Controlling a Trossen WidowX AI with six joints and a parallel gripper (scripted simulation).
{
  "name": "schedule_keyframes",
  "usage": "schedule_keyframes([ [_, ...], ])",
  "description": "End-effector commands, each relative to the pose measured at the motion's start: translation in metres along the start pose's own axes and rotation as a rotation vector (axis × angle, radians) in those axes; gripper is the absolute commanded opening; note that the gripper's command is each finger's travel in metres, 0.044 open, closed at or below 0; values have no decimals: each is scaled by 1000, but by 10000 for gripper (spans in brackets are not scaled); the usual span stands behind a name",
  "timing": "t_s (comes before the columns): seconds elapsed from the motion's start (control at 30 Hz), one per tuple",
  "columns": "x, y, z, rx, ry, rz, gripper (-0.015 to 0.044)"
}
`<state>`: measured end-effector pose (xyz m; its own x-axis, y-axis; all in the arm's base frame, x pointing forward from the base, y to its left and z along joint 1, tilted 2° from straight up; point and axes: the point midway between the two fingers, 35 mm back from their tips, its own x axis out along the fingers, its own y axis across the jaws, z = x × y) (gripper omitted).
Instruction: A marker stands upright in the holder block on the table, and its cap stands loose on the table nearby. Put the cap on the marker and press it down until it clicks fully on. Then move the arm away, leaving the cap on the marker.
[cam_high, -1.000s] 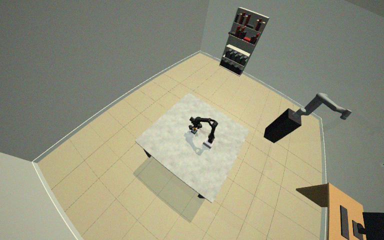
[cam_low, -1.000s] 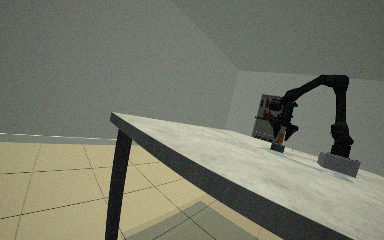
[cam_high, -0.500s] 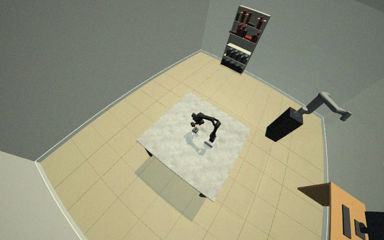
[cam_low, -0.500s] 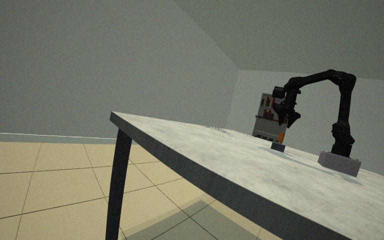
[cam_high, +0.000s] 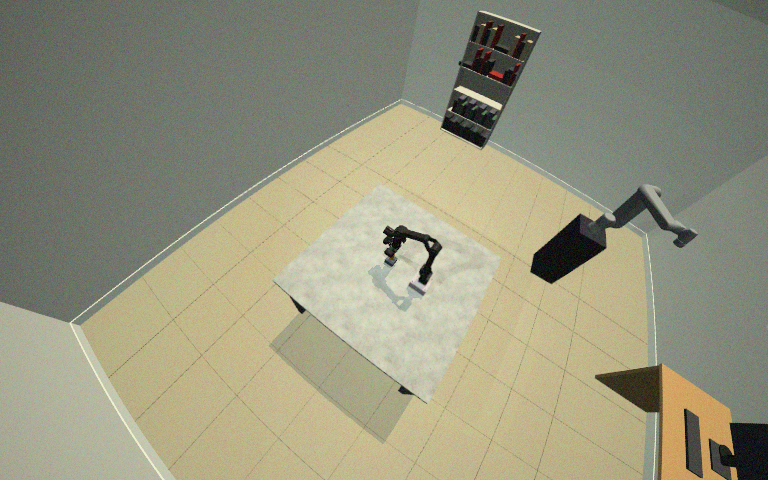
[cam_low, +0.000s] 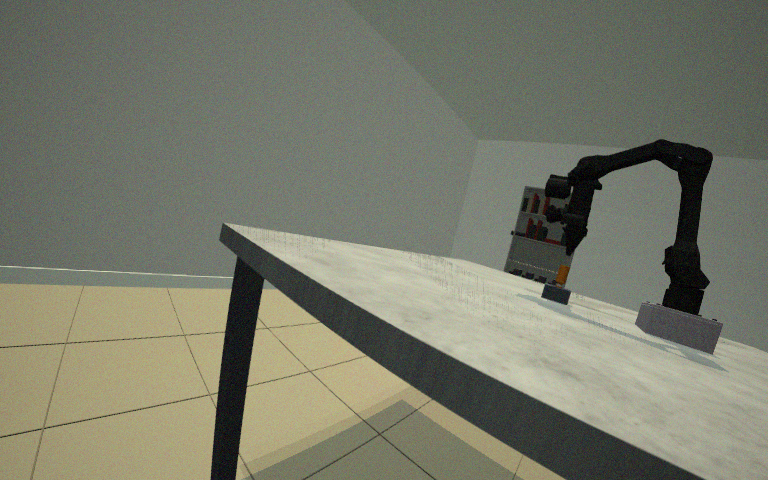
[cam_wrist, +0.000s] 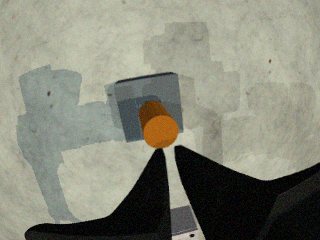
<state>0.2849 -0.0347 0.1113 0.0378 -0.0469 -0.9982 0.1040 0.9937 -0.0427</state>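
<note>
Marbled grey bench fills your wrist view, with the holder block at centre. Your hand is clenched on nothing, its tips just below the orange cap.

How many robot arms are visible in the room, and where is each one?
2. The black arm stands on the table, its tool shut above the orange cap. A grey arm sits on a dark pedestal beside the wall.
</note>
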Motion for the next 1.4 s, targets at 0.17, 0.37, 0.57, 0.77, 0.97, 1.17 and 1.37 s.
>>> schedule_keyframes([
  [0.17,1,0,0,-25,0,3,0],
  [0.37,5,0,0,-25,0,3,0],
  [0.57,13,0,0,-25,0,3,0],
  [0.77,21,0,0,-25,0,3,0],
  [0.97,29,0,0,-25,0,3,0],
  [1.17,37,0,0,-25,0,2,0],
  [1.37,42,0,0,-25,0,2,0],
])
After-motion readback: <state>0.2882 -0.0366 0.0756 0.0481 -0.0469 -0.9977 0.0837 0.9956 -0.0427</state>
